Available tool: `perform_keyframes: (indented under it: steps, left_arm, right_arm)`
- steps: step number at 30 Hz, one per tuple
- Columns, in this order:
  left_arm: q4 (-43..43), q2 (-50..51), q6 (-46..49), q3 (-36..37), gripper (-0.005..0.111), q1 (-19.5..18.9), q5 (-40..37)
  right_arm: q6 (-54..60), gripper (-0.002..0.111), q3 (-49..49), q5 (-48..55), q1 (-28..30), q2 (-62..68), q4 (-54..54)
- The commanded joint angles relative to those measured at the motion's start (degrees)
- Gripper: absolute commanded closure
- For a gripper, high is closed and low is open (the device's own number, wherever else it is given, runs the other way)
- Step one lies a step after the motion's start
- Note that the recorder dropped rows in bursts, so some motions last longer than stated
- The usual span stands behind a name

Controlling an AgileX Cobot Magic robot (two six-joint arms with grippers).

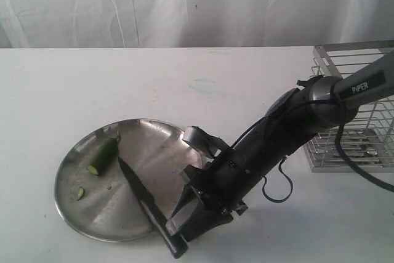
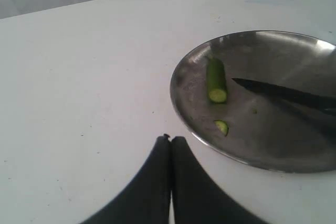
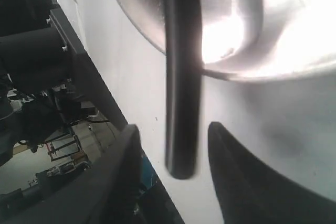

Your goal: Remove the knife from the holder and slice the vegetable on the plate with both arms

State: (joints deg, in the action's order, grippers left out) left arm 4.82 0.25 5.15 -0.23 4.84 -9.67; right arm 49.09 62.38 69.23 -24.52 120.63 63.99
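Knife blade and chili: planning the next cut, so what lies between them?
Nothing but bare plate between chili and knife, clearest in the left wrist view.

White "PiPER" lettering (image 1: 362,86) runs along the grey upper section of the right arm (image 1: 271,137), at the exterior view's right edge.

The knife (image 1: 144,198) is laid across the plate (image 1: 154,146), its handle past the rim at the right gripper (image 1: 184,229). The vegetable (image 1: 103,155) and a slice (image 1: 80,193) are seen left of the blade.
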Motion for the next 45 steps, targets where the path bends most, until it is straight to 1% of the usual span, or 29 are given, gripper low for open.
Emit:
perform_keyframes:
  steps: [1, 6, 10, 14, 17, 20, 26, 28, 31, 36, 39, 43, 45]
  left_arm:
    - [0.2, -0.2, -0.3, 0.2, 0.107, 0.3, 0.3]
    - [0.2, -0.2, -0.3, 0.2, 0.107, 0.3, 0.3]
    - [0.2, -0.2, -0.3, 0.2, 0.107, 0.3, 0.3]
    - [0.2, -0.2, -0.3, 0.2, 0.107, 0.3, 0.3]
    - [0.2, -0.2, -0.3, 0.2, 0.107, 0.3, 0.3]
    - [0.2, -0.2, -0.3, 0.2, 0.107, 0.3, 0.3]
    - [0.2, -0.2, -0.3, 0.2, 0.107, 0.3, 0.3]
    - [0.2, -0.2, -0.3, 0.2, 0.107, 0.3, 0.3]
    - [0.2, -0.2, -0.3, 0.2, 0.107, 0.3, 0.3]
    - [0.2, -0.2, -0.3, 0.2, 0.107, 0.3, 0.3]
    - [0.2, -0.2, -0.3, 0.2, 0.107, 0.3, 0.3]
    - [0.2, -0.2, -0.3, 0.2, 0.107, 0.3, 0.3]
    - [0.2, -0.2, -0.3, 0.2, 0.107, 0.3, 0.3]
  right_arm:
    - [0.2, 0.059, 0.4, 0.7, 0.0, -0.1, -0.2]
    - [-0.9, 0.059, 3.7, 0.7, 0.0, -0.1, -5.2]
    - [-9.4, 0.059, 6.2, 0.7, 0.0, -1.5, -6.8]
    - [-9.4, 0.059, 6.9, 0.7, -0.2, -3.8, -10.5]
    - [-10.4, 0.059, 6.9, 0.7, -1.7, -5.8, -13.3]
    - [-10.5, 0.059, 6.9, 0.7, -4.8, -7.8, -13.3]
    - [-11.0, 0.06, 6.9, 0.7, -14.4, -9.2, -13.3]
    - [-12.1, 0.061, 6.9, -3.1, -16.9, -9.2, -13.6]
    - [-12.3, 0.064, 7.2, -8.0, -19.3, -9.2, -13.5]
    - [-12.8, 0.067, 8.6, -6.6, -22.8, -9.2, -13.7]
    - [-15.1, 0.073, 9.0, -8.1, -26.6, -9.2, -14.7]
    - [-23.3, 0.085, 9.0, -17.3, -33.8, -9.2, -23.9]
    - [-27.9, 0.086, 9.0, -21.9, -36.6, -9.2, -27.0]
